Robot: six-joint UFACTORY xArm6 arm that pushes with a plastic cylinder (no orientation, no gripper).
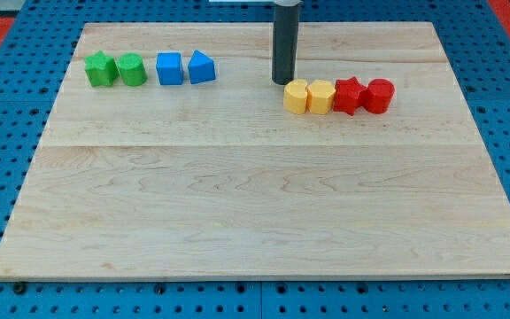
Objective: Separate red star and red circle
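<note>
The red star (349, 96) and the red circle (380, 95) lie side by side and touching at the view's upper right of the wooden board (255, 195), the circle to the right of the star. My tip (283, 82) stands just left of and slightly above the row, next to a yellow block (297, 97), about 70 pixels left of the red star. It touches neither red block.
Two yellow blocks, the second (321, 96) touching the red star, complete a row of blocks. At the view's upper left sit a green star (101, 69), a green round block (132, 69), a blue cube (169, 68) and a blue wedge-like block (201, 67).
</note>
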